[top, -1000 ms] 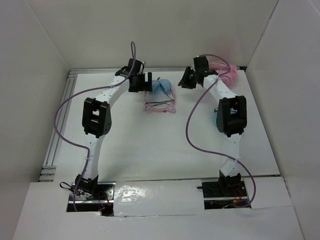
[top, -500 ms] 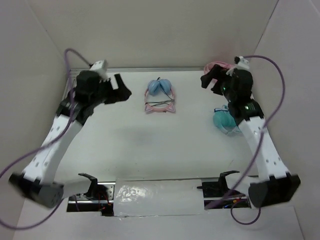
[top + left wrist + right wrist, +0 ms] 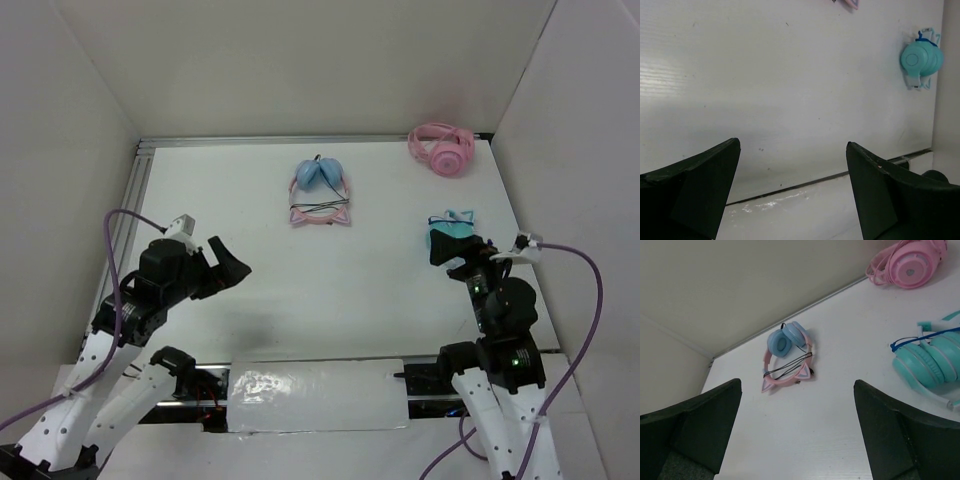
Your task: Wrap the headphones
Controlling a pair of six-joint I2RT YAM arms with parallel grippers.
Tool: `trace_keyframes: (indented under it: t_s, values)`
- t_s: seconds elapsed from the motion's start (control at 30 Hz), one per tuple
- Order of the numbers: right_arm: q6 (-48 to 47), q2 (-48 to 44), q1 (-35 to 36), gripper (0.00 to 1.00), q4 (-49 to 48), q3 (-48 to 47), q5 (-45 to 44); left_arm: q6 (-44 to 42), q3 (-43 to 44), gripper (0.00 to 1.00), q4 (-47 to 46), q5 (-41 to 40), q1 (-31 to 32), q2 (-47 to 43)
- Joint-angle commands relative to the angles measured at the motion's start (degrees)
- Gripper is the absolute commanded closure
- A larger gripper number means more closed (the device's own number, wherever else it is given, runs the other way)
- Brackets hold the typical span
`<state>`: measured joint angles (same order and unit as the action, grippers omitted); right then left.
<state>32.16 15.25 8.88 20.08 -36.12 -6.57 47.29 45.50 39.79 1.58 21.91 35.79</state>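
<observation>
White surface [image 3: 330, 300] boxed in by 3 white walls [image 3: 300, 70]. Both my arms are folded low at the near edge: left arm [image 3: 130, 310] near left, right arm [image 3: 505, 320] near right. My left fingers [image 3: 228, 262] are released and spread wide, pointing across the middle of the surface. In the left wrist view only bare surface shows between them. My right fingers [image 3: 452, 252] are also released and spread wide, on the near side of the teal headphones [image 3: 455, 222]. From above they overlap its near edge; can't tell if they touch it. The headphones [image 3: 320, 190] lie flat at far centre, well apart from both sets of fingers. The 2 light-blue ear cups [image 3: 320, 175] sit together on the far side, and the pink headband [image 3: 300, 216] with 2 cat ears is on the near side. Pink headphones [image 3: 442, 150] are in the far right corner. Thin black cable [image 3: 318, 207] is bunched across the headband, just near of the cups.
</observation>
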Motion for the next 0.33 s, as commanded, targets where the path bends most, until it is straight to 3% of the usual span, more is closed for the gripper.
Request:
trace_keyframes:
  t_s: [0.0,0.3]
  values:
    - [2.0,-5.2,0.3,0.00,-0.1,2.4,0.2,2.6,1.8,0.01,-1.1,0.1,1.7,-1.4]
    - [2.0,-6.4,0.3,0.00,1.5,2.3,-2.6,6.7,-0.2,0.01,1.5,-6.2,7.9,-3.1]
